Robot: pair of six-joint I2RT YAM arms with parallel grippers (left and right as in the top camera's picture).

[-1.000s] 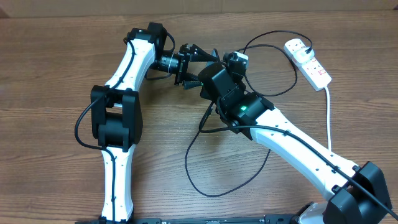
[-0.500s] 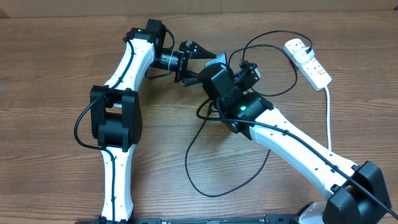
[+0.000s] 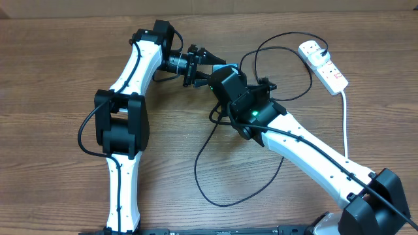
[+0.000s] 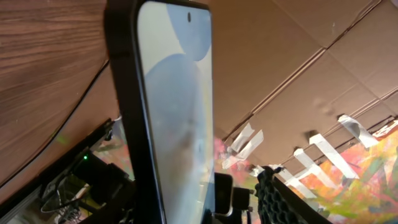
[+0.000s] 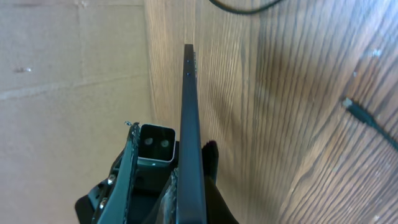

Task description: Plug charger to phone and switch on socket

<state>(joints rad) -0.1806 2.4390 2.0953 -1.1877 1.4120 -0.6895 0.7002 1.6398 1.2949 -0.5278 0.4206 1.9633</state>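
The phone (image 3: 223, 67) is held on edge between the two arms. Its pale blue screen fills the left wrist view (image 4: 177, 112), and it shows edge-on in the right wrist view (image 5: 189, 124). My right gripper (image 3: 226, 76) (image 5: 186, 199) is shut on its near end. My left gripper (image 3: 210, 63) (image 4: 208, 208) is open around the same end, with a gap between the screen and one finger. The charger (image 3: 215, 176) loops over the table. Its connector tip (image 5: 348, 104) lies loose on the wood. Its plug (image 3: 315, 47) sits in the socket (image 3: 324, 65).
The socket's thick white cord (image 3: 344, 124) runs down the right side of the table. A cardboard wall (image 5: 68, 74) stands behind the table's far edge. The black cable curls close under the right arm.
My right wrist has rolled. A sliver of the phone's blue screen now shows from above. The left arm has barely moved.
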